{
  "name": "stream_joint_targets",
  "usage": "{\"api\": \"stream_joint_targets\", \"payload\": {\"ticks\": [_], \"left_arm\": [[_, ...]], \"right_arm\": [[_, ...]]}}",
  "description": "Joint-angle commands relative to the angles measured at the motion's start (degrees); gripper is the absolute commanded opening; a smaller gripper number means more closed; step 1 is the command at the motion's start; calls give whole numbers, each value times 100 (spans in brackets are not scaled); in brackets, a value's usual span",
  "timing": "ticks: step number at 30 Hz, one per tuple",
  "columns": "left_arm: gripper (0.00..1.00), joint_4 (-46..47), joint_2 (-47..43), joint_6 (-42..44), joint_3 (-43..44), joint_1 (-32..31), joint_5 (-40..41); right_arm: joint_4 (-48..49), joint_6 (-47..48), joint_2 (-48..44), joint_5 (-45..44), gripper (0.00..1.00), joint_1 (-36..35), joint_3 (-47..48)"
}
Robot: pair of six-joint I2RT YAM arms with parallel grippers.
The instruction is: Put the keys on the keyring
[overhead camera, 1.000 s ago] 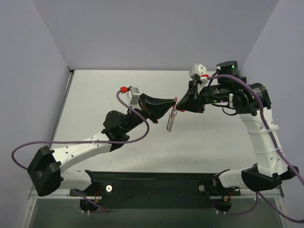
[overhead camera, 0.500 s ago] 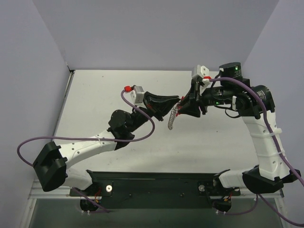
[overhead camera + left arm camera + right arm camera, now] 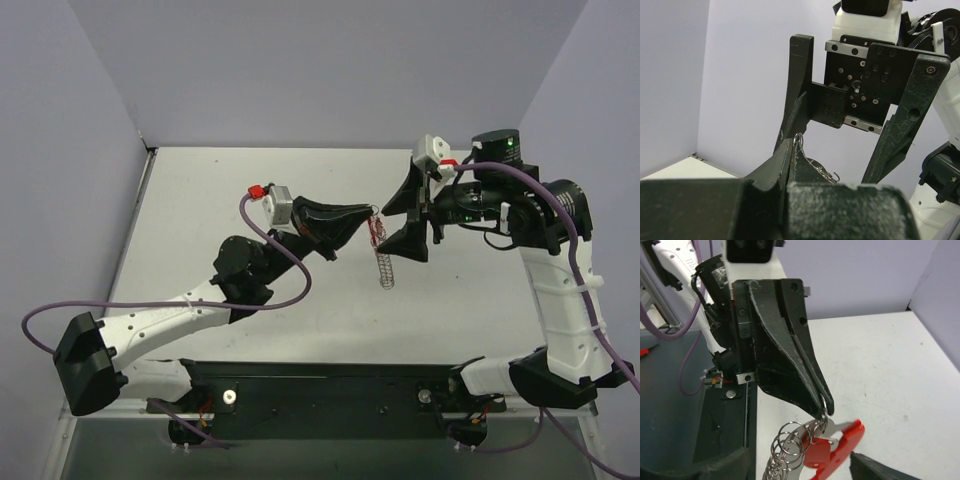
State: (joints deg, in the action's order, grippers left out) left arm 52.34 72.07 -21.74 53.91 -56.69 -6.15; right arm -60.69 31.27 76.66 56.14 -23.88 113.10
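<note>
Tips of the black left pincer (image 3: pixel 372 213) were clamped shut on the top loop of a dangling string of small silver metal rings (image 3: pixel 386 266), with a thin bright red keyring (image 3: pixel 376 229) hanging against it above the white surface (image 3: pixel 200 200), while the black right pincer (image 3: pixel 408 220) gaped open just beside them.

L gripper (image 3: pixel 368 214) raised, jaws pinched shut; R gripper (image 3: pixel 394 231) faces it tip-to-tip, jaws spread wide; both elbows bent.
</note>
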Motion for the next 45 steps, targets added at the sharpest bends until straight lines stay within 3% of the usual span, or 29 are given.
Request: {"api": "stream_joint_targets", "payload": {"ticks": [1, 8, 12, 19, 24, 35, 40, 45], "left_arm": [[0, 13, -317, 161, -38, -9, 211], [0, -214, -685, 249, -592, 79, 562], [0, -820, -896, 398, -829, 114, 931], [0, -1428, -704, 513, -1023, 341, 1520], [0, -954, 218, -101, -875, 1123, 933], [0, -375, 2828, -805, 1139, 1230, -148], [0, -92, 3005, -964, 894, 1274, 26], [0, 374, 3163, -973, -1, 1257, -34]], "right_arm": [[-31, 134, 94, 275, 94, 94, 195], [13, 204, 103, 336, 98, 217, 46], [92, 204, 86, 336, 98, 305, -208], [241, 239, 103, 284, 99, 480, -779], [356, 257, 191, 266, 100, 568, -1044], [408, 196, 358, 301, 100, 867, -1193], [435, 213, 358, 398, 100, 938, -1299], [426, 266, 376, 468, 100, 955, -1422]]}}
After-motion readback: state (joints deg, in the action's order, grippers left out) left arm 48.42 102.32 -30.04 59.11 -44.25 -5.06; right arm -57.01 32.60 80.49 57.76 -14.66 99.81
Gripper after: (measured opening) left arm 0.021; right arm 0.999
